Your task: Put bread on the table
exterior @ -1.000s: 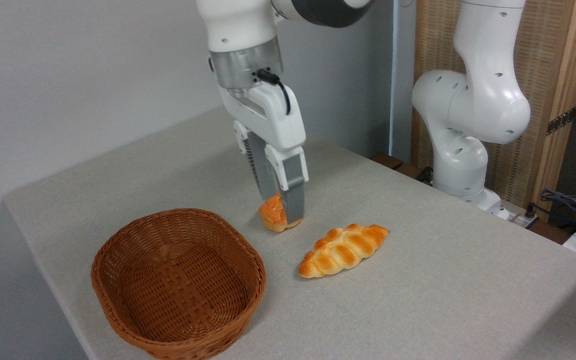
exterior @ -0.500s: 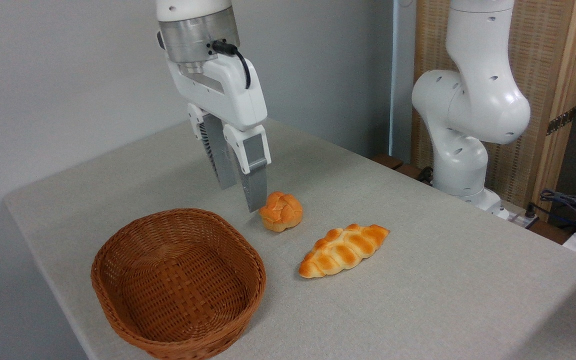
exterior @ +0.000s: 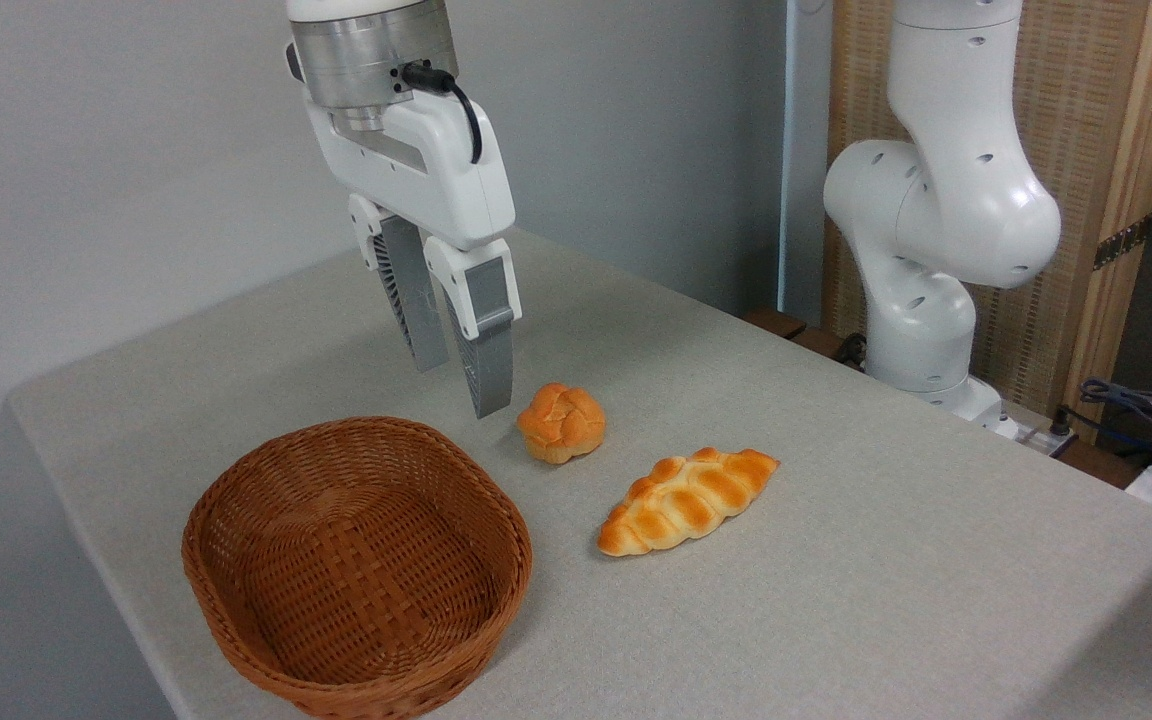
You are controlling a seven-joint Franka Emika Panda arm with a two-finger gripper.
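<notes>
The bread [exterior: 688,500], a long braided golden-orange loaf, lies flat on the grey-beige table [exterior: 866,560] right of centre. My gripper [exterior: 461,385] hangs open and empty above the table, up and to the left of the loaf, over the gap between the basket and a small round bun [exterior: 562,422]. Nothing is between its fingers.
A brown wicker basket [exterior: 356,565] stands empty at the front left, close to the table's edge. The arm's white base [exterior: 921,300] rises at the back right. Cables [exterior: 1136,405] lie off the table at the far right.
A second ago my gripper was open well above the table, hiding part of the small bun. It has risen up and to the left. The bun and loaf stay put.
</notes>
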